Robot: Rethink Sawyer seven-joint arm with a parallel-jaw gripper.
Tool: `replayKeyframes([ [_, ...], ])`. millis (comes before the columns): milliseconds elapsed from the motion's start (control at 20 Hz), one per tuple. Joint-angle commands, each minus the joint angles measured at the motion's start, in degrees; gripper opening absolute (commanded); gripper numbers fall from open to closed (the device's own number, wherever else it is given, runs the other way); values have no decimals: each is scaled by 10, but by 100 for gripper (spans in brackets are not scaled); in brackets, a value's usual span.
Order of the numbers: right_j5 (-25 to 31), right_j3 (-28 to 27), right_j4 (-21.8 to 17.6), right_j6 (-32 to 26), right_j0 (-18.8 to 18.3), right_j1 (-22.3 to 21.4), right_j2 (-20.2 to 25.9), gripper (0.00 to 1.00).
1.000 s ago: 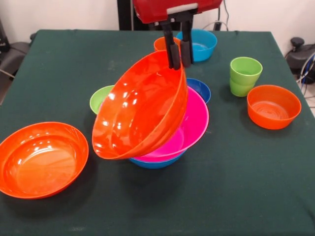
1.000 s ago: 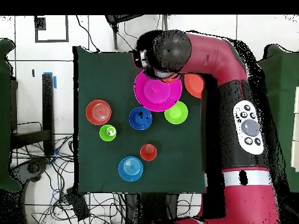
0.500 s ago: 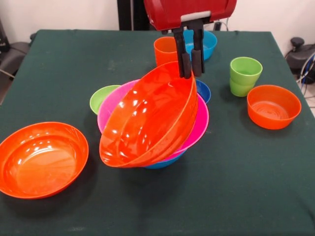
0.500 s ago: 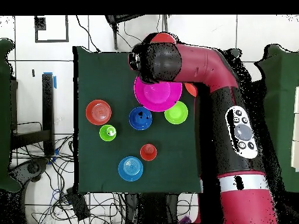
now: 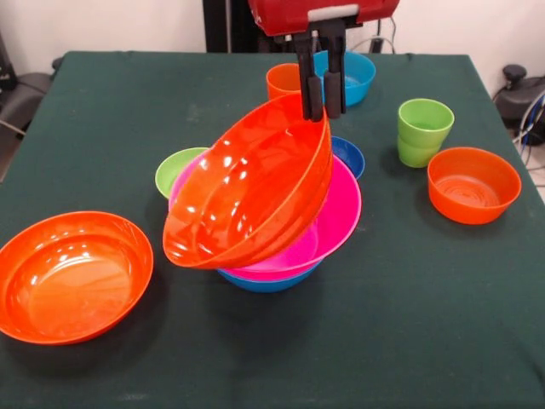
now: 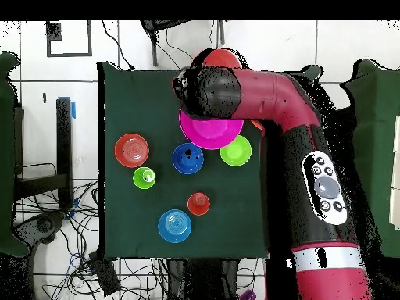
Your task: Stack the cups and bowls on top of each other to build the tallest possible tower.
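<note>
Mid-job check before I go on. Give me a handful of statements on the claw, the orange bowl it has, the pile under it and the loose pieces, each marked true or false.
1. The claw is shut on the rim of a large orange bowl. True.
2. That bowl sits level and fully nested in the pink bowl. False: it hangs steeply tilted, its open side turned toward the camera in the front view.
3. The pink bowl rests in a blue bowl. True.
4. The second large orange bowl is already on the pile. False: it sits alone on the table, apart from the pile.
5. The lime green cup lies tipped over. False: it stands upright beside a small orange bowl.
</note>
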Motion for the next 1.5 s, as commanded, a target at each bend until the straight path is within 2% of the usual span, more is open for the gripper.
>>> replayKeyframes([
  [50, -47, 76, -33, 47, 6, -20, -21, 0],
  [300, -65, 107, -27, 46, 0, -46, -19, 0],
  [800, -111, 155, -23, 54, -7, -67, -21, 0],
  [1500, -82, 128, -22, 46, 4, -51, -36, 0],
])
